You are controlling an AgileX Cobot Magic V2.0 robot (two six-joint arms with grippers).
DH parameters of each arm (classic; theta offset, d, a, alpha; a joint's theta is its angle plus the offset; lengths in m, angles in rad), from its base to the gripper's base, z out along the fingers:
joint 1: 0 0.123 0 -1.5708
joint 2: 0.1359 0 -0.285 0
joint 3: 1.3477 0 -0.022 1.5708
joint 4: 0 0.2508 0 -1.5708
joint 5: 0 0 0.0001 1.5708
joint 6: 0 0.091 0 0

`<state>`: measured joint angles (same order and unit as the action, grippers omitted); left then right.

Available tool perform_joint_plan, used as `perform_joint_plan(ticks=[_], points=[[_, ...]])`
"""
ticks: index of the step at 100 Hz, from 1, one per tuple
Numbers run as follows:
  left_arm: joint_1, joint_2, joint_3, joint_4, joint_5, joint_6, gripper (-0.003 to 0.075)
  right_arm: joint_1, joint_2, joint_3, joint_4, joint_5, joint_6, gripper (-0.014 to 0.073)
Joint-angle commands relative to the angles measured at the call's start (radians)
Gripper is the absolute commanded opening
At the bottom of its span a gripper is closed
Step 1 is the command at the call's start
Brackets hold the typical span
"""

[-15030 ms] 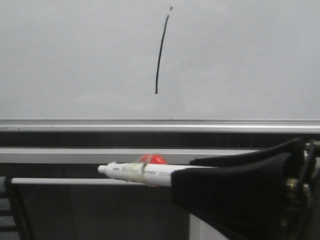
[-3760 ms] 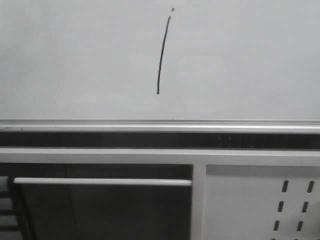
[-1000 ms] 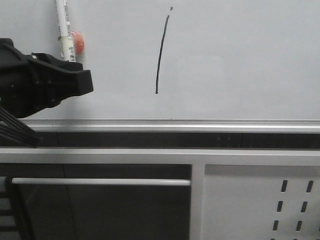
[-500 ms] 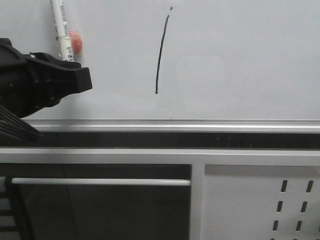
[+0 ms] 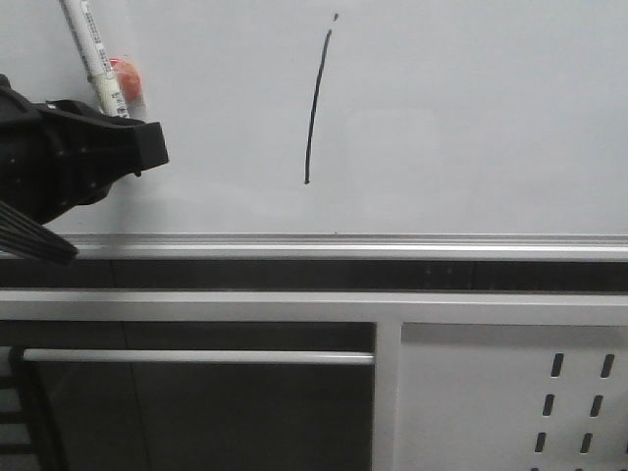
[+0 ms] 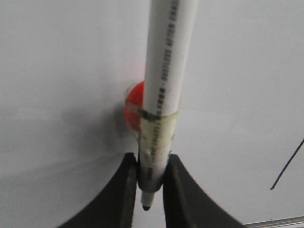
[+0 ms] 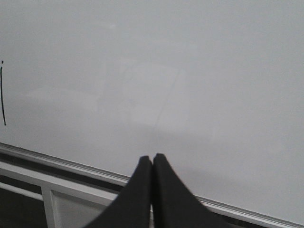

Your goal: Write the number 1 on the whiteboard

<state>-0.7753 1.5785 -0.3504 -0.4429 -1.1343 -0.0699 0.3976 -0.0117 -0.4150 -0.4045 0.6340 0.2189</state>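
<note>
Already an old black stroke is standing on the whiteboard [image 5: 471, 118], while the left gripper [image 5: 132, 132] is hovering well to its left. Closer in, the left wrist view is showing that claw clamping a white marker [image 6: 166, 85]. Opposite, the right gripper [image 7: 152, 159] is pointing at bare board, fingers pressed together, holding nothing.

old mark [image 5: 314, 106]: thin black, slightly curved near-vertical stroke, tiny dot above | whiteboard [image 5: 471, 118]: glossy pale grey, upright before me, silver rail along its lower edge
</note>
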Motion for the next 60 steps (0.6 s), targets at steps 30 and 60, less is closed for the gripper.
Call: perform_joint_plan(ticks=[30, 60], points=[[0.006, -0.023, -0.005, 0.156, -0.113, -0.060, -0.0018, -0.004, -0.013, -0.022, -0.027, -0.072, -0.001, -0.0050], [0.006, -0.023, 0.059, 0.270, -0.123, -0.213, -0.0018, -0.004, -0.013, -0.022, -0.027, -0.072, -0.001, -0.0050]])
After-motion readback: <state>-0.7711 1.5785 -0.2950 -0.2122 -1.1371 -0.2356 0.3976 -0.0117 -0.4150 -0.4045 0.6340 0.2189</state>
